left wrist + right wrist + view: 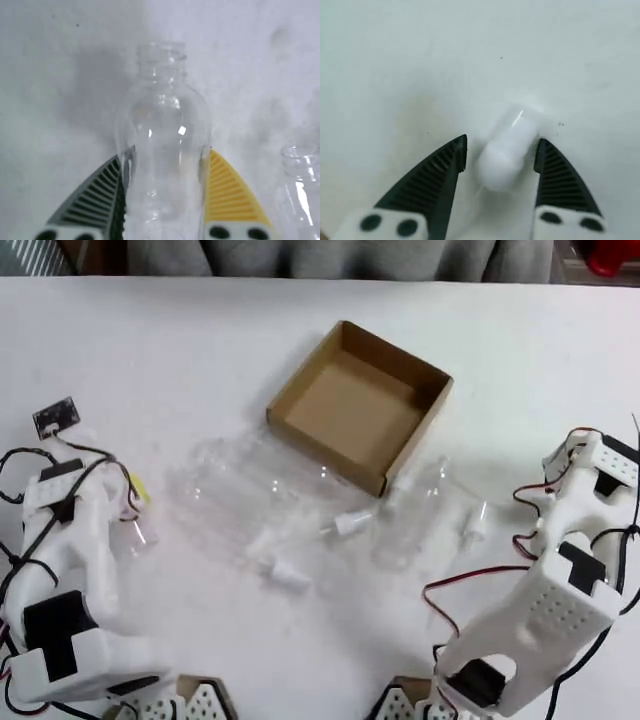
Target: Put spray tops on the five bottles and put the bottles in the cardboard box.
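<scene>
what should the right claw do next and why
Probably close the right claw on the white spray top: it lies on the table between the open jaws, not yet pinched. The left claw grips a clear, uncapped bottle, ready for a top.

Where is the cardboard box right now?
In the high view, the cardboard box sits slightly right of centre on the table, just behind the scattered clear bottles and white spray tops.

White plastic arms [85, 555], black motors [55, 635], red and black cables [426, 598], ribbed black-and-yellow left claw [167, 156]
</scene>
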Tool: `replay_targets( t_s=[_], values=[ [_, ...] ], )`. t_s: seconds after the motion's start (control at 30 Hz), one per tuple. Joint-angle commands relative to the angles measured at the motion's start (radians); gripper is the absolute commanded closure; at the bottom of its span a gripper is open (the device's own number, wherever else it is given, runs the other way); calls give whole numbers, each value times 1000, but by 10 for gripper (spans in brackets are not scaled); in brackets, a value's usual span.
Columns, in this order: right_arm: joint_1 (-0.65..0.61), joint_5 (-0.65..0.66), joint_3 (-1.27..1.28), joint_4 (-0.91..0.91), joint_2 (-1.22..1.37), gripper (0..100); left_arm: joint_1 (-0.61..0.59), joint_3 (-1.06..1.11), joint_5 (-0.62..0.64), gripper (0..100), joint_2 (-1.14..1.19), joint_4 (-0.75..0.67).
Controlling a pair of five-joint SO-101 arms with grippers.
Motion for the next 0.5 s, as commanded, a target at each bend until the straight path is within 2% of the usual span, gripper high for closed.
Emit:
replay_targets(
  t_s=[0.0,0.1,0.23,0.47],
  values=[
    [-5,38,-104,68,-7,921,16,-21,-5,973,-5,9],
    [-7,164,-173,151,-7,988,16,-21,-5,973,-5,9],
    [-13,195,-253,234,-5,984,16,-21,-5,973,-5,9],
    [-45,365,-468,372,-7,983,12,-21,-5,973,-5,9]
  ],
)
